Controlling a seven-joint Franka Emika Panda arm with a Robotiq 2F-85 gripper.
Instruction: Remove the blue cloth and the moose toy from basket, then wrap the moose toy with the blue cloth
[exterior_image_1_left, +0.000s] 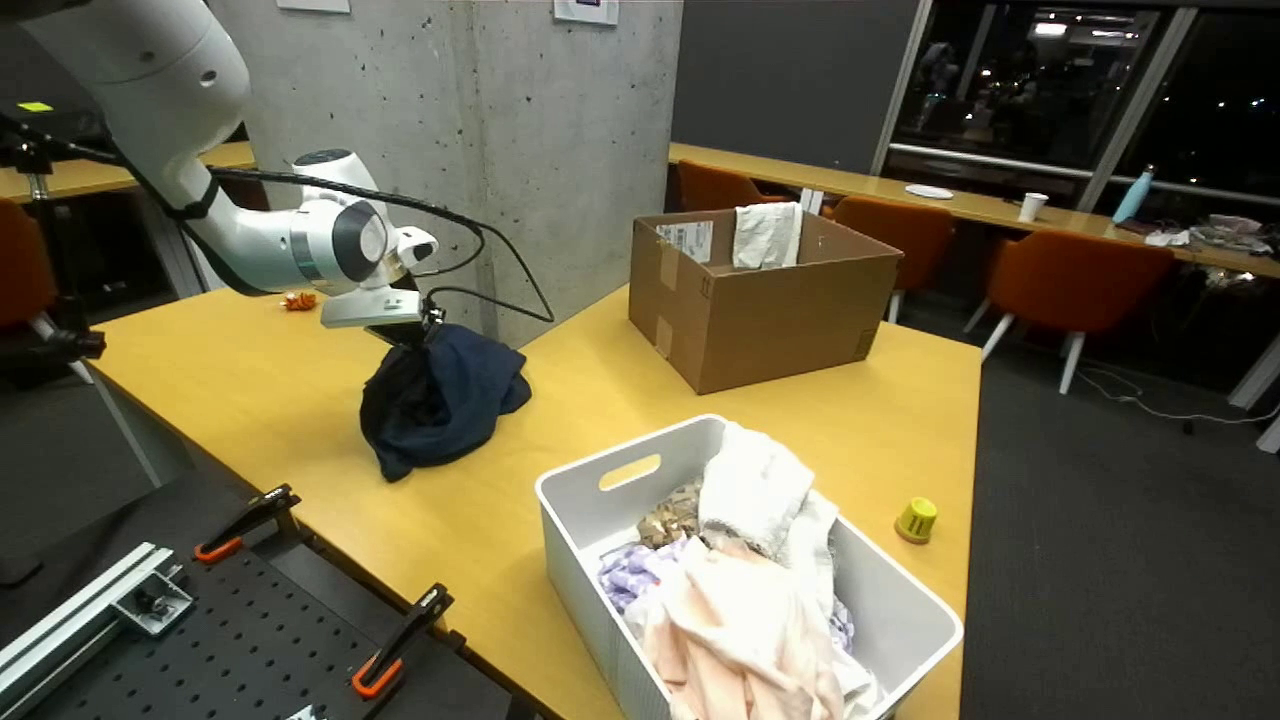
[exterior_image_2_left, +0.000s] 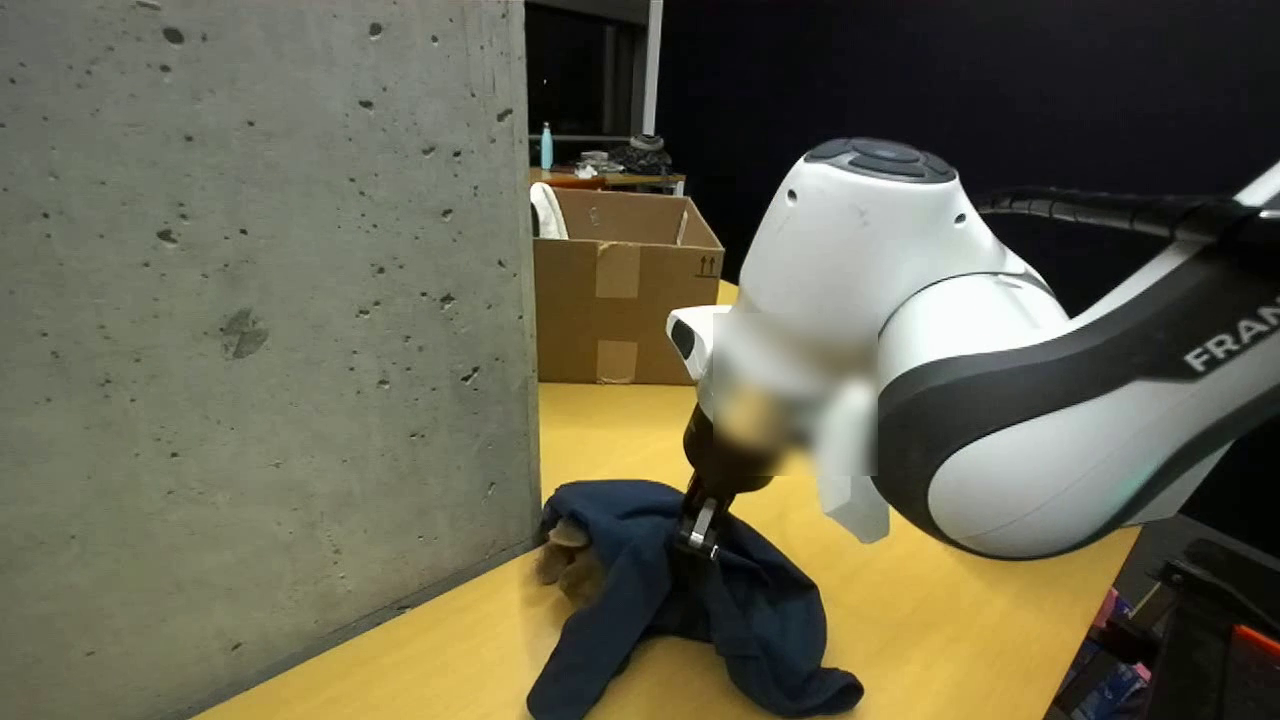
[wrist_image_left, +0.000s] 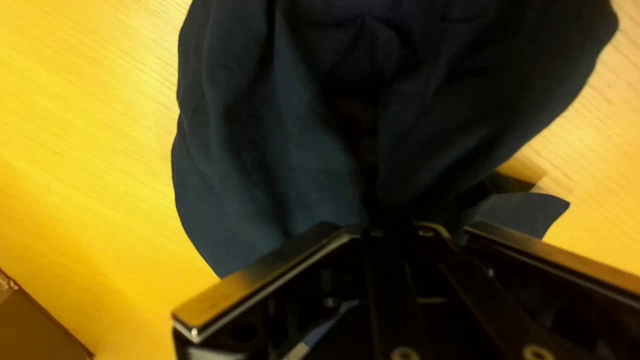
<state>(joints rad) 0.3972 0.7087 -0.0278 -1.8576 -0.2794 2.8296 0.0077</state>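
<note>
Navy blue and bunched into loose folds on the yellow table (exterior_image_1_left: 470, 530): the blue cloth (exterior_image_1_left: 462, 390), out of the basket (exterior_image_1_left: 590, 600) and lying to its far left in an exterior view. Pinched in the tightly closed gripper (exterior_image_2_left: 697, 548), with folds converging at the fingertips in the wrist view. Partly covered by the cloth's left side in an exterior view and peeking out near the concrete pillar (exterior_image_2_left: 300, 300): the moose toy (exterior_image_2_left: 575, 572), brown, plush and likewise outside the basket. Too dark to make out in the wrist view: the hollow between the folds.

At the near right in an exterior view, piled inside the white basket: pale pink fabric (exterior_image_1_left: 745, 620), white fabric (exterior_image_1_left: 755, 485) and lavender patterned fabric (exterior_image_1_left: 632, 570). Farther back: a brown cardboard box (exterior_image_1_left: 790, 325), with a white towel (exterior_image_1_left: 767, 237) hung over its rim. To the right, near the table's edge: a small yellow container (exterior_image_1_left: 916, 521). At the near left, along the edge of a black perforated plate (exterior_image_1_left: 270, 620): two black-and-orange clamps (exterior_image_1_left: 405, 640). On the table's far left: an orange object (exterior_image_1_left: 299, 300), too small to identify.
</note>
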